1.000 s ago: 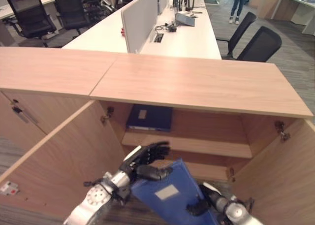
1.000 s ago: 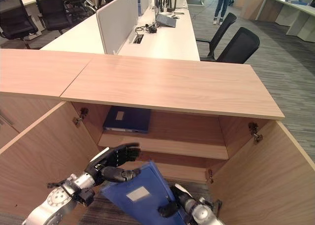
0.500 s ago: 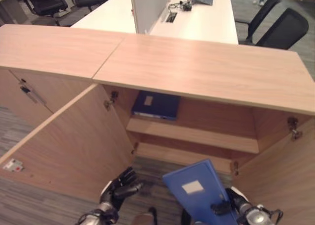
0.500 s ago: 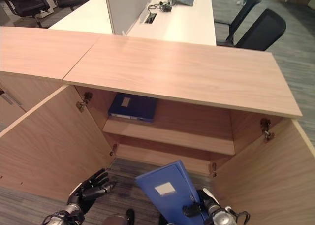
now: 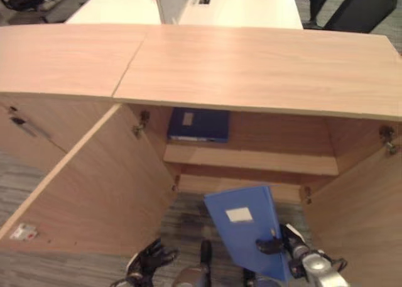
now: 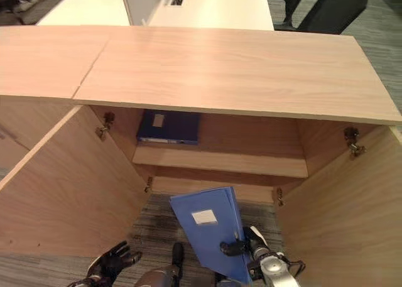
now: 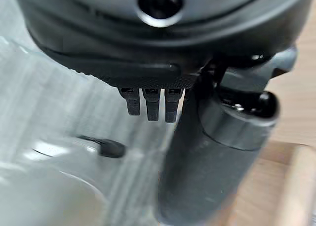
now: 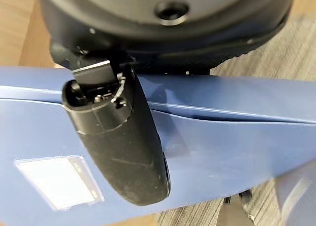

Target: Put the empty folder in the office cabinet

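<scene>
- Left eye view: the right hand [image 5: 282, 243] alone now carries the flat blue plastic folder with a white label [image 5: 242, 227], thumb clamped over its right edge, in front of the open wooden office cabinet [image 5: 264, 67]. A second dark blue folder [image 5: 200, 124] lies on the upper shelf.
- Right eye view: the left hand [image 6: 112, 263] has let go and dropped low beside the open left door [image 6: 69, 193], fingers loosely spread, holding nothing.
- Left wrist view: its fingers hang relaxed above grey carpet.
- Right wrist view: the thumb presses the folder's face; shelving remains undone.
</scene>
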You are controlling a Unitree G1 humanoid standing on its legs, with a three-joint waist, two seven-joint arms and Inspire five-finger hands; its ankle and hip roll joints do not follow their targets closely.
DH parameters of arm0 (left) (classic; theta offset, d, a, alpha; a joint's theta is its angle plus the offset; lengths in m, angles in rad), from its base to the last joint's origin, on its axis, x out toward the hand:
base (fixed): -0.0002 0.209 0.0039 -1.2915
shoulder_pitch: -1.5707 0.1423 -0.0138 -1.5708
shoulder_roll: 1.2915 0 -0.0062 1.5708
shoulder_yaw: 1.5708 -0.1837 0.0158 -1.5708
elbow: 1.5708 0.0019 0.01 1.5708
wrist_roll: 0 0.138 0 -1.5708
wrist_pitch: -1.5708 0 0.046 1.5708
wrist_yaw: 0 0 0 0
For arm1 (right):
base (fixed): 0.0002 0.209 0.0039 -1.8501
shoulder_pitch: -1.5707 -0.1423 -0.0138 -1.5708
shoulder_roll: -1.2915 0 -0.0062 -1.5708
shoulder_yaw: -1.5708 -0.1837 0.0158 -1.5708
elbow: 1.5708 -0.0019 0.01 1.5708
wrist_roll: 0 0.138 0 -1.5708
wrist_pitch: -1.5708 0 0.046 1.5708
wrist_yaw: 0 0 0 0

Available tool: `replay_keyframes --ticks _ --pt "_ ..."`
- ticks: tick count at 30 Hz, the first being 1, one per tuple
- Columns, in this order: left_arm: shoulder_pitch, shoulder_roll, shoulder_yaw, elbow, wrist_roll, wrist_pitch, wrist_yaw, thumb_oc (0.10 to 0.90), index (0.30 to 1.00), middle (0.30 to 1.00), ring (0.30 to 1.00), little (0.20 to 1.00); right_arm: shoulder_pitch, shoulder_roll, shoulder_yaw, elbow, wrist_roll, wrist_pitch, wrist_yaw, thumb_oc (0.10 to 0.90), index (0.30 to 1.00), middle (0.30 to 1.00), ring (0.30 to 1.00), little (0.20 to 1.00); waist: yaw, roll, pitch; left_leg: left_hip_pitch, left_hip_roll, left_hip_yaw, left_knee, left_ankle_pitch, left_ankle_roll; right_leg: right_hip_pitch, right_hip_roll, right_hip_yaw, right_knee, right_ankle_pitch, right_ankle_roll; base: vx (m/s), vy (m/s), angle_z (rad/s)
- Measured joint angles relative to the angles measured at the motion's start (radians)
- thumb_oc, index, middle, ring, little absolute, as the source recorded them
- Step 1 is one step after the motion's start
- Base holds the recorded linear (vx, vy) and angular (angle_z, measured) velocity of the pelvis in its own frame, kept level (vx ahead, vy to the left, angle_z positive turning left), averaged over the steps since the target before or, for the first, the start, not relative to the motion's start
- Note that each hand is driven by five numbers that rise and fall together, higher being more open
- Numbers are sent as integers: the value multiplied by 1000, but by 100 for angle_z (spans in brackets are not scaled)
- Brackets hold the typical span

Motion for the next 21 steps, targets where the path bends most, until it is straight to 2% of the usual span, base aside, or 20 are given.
replay_keyframes --ticks 1,3,4,5,6,7,8,9,10,11,12,13,14,15,17,19,21 --pt "-10 1 -14 51 27 -6 1 800 900 900 900 900 -2 -3 8 9 1 -2 0 400 300 300 300 300 4 -2 -14 -3 0 5 2 0 1 1 -1 0 -6 2 2 125 194 -18" --pt "-53 -6 -40 263 139 -34 3 800 900 900 900 900 -25 -3 31 29 13 0 1 400 300 300 300 300 3 1 -27 -6 -9 31 -1 -2 13 -3 -14 12 -33 4 1 108 204 -36" --pt "-88 -20 -28 391 180 -35 6 800 900 900 900 900 -36 -3 51 35 18 0 1 400 300 300 300 300 1 4 -31 -16 -15 46 4 -4 29 -16 -21 27 -37 10 2 41 196 -61" --pt "-143 -43 -8 582 232 -18 25 800 900 900 900 900 -57 -4 80 42 29 -2 4 400 300 300 300 300 -1 10 -48 -39 -15 88 6 -4 72 -48 -30 46 -43 22 8 8 188 -69" --pt "-130 -47 -2 599 255 -8 32 800 900 900 900 900 -61 -6 95 36 41 -4 5 400 300 300 300 300 -4 10 -48 -52 -22 108 8 -13 79 -66 -43 50 -40 35 6 18 259 -72" --pt "-128 -49 0 618 279 -13 32 800 900 900 900 900 -61 -13 100 22 55 -6 7 400 300 300 300 300 -3 13 -47 -60 -27 124 6 -9 97 -94 -52 49 -14 47 29 92 255 -64" --pt "-124 -50 -10 617 351 -13 33 800 900 900 900 900 -95 -45 134 7 102 -7 23 400 300 300 300 300 1 32 -33 -72 -25 161 5 -3 116 -160 -63 41 81 37 46 103 191 -53" --pt "-125 -47 -34 614 387 -14 39 800 900 900 900 900 -112 -63 147 6 119 -6 42 400 300 300 300 300 1 41 -29 -69 -27 170 5 -4 118 -178 -69 28 119 28 46 96 195 -44" --pt "-123 -39 -39 601 428 -16 41 800 900 900 900 900 -122 -79 154 -1 151 1 65 400 300 300 300 300 2 40 -27 -62 -43 164 10 -21 130 -202 -74 8 170 31 66 7 125 -27" --pt "-115 -19 -75 553 480 -34 40 800 900 900 900 900 -140 -112 165 -42 231 3 103 400 300 300 300 300 1 50 8 -23 -47 182 5 -25 135 -244 -107 -38 309 21 67 12 149 -35" --pt "-109 -3 -98 509 495 -49 36 800 900 900 900 900 -145 -129 164 -69 292 2 125 400 300 300 300 300 4 55 34 4 -43 201 -1 -28 140 -262 -128 -72 374 26 64 -1 64 -30" --pt "-109 13 -106 483 512 -64 34 800 900 900 900 900 -149 -130 156 -90 340 -1 143 400 300 300 300 300 1 55 50 15 -44 204 -2 -33 145 -266 -145 -109 415 19 44 -8 13 -26" --pt "-121 31 -101 462 511 -75 26 800 900 900 900 900 -144 -127 143 -123 411 0 158 400 300 300 300 300 -3 48 62 17 -47 212 3 -49 161 -283 -166 -129 422 17 43 -52 -54 -29" --pt "-140 43 -99 438 508 -79 22 800 900 900 900 900 -151 -130 134 -167 487 -6 170 400 300 300 300 300 1 44 87 10 -45 220 11 -55 165 -284 -177 -145 373 11 51 -39 -46 -28" --pt "-170 46 -102 419 505 -80 22 800 900 900 900 900 -156 -130 116 -203 544 -19 173 400 300 300 300 300 -14 46 113 0 -45 216 14 -56 161 -287 -173 -143 281 12 57 -45 -61 -11" --pt "-252 36 -103 412 498 -82 22 800 900 900 900 900 -193 -113 67 -217 633 -58 148 400 300 300 300 300 -32 51 178 -24 -52 214 19 -46 165 -313 -165 -149 131 47 77 22 -121 5" --pt "-271 29 -100 373 482 -89 26 800 900 900 900 900 -214 -73 23 -186 685 -72 114 400 300 300 300 300 -52 45 203 -38 -60 195 25 -41 160 -310 -157 -173 21 86 97 72 -117 30"
